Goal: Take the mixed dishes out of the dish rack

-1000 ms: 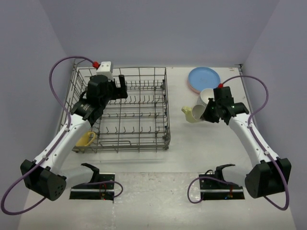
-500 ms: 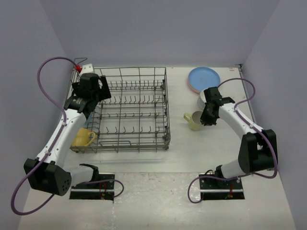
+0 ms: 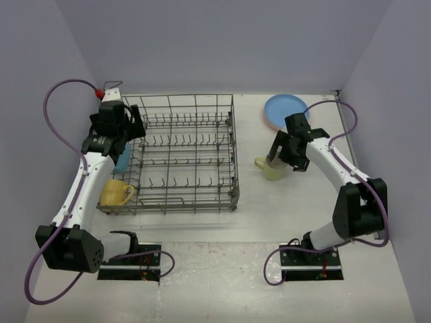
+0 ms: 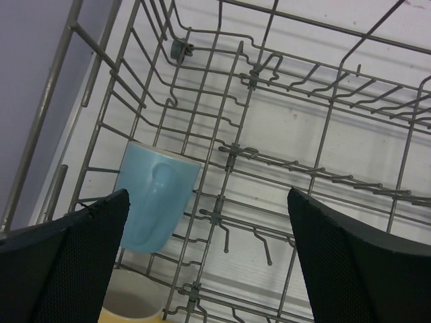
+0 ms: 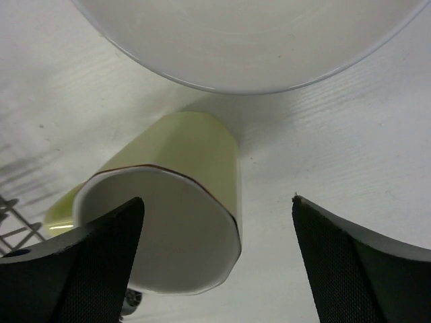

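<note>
From above, the dish rack (image 3: pixel 202 200) is seen holding a light blue mug (image 3: pixel 123 159) and a yellow mug (image 3: pixel 116 193) at its left end, with the left gripper (image 3: pixel 129 124) hovering above. The pale yellow-green mug (image 3: pixel 269 168) rests outside, under the right gripper (image 3: pixel 286 158). In the left wrist view the jaws are spread, empty; they should be lowered astride the blue mug, clear of the tines. In the right wrist view the jaws are parted, gripping nothing; a straight lift is advised, the white bowl (image 5: pixel 249 40) being close.
</note>
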{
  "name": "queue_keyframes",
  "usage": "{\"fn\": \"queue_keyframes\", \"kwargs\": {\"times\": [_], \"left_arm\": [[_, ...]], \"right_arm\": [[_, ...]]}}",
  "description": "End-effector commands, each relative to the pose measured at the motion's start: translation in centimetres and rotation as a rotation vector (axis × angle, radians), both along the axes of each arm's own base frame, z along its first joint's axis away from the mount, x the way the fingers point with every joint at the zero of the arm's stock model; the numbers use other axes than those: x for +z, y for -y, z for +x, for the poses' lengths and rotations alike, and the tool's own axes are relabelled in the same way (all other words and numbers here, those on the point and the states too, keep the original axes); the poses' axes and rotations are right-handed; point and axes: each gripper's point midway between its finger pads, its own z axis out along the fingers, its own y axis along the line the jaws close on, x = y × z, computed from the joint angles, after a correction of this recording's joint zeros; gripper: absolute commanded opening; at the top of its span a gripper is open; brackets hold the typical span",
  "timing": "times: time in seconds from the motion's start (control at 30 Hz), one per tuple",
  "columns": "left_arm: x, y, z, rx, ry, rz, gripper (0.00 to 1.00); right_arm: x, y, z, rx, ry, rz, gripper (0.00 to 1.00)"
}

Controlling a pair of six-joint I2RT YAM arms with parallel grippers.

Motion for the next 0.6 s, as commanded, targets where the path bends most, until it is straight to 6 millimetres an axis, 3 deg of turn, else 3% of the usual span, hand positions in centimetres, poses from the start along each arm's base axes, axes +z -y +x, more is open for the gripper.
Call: {"fn": "queue_keyframes", "kwargs": {"times": [0.0, 0.1, 0.17, 0.23, 0.27, 0.33, 0.37, 0.53, 0.57], "left_arm": [[0.3, -1.2, 0.8, 0.004, -0.005, 0.054, 1.00], [-2.3, -3.4, 0.0, 0.123, -0.112, 0.108, 1.00], [-3.8, -3.5, 0.1, 0.148, -0.162, 0.094, 1.00], [-4.3, -3.2, 0.5, 0.132, -0.169, 0.083, 1.00], [-4.5, -3.2, 0.5, 0.132, -0.171, 0.080, 1.00], [-5.1, -3.3, 0.4, 0.131, -0.178, 0.080, 1.00], [-5.1, -3.4, 0.4, 0.132, -0.180, 0.083, 1.00], [-5.9, -4.5, 0.0, 0.157, -0.190, 0.110, 1.00], [-6.6, -4.6, 0.0, 0.144, -0.212, 0.123, 0.90]], "right_arm": [[4.8, -1.2, 1.3, 0.056, 0.129, 0.060, 0.95], [7.5, -2.4, 1.4, 0.120, 0.219, 0.107, 0.99], [10.6, -3.9, 2.6, 0.194, 0.359, 0.137, 0.99], [11.9, -5.4, 3.1, 0.245, 0.402, 0.170, 0.99], [13.5, -6.2, 3.8, 0.265, 0.438, 0.181, 0.99], [13.5, -8.0, 4.2, 0.307, 0.416, 0.164, 0.99], [14.9, -9.7, 4.5, 0.351, 0.441, 0.175, 0.99], [14.3, -13.0, 5.2, 0.410, 0.398, 0.212, 0.99], [14.0, -13.6, 5.4, 0.422, 0.387, 0.221, 0.99]]}}
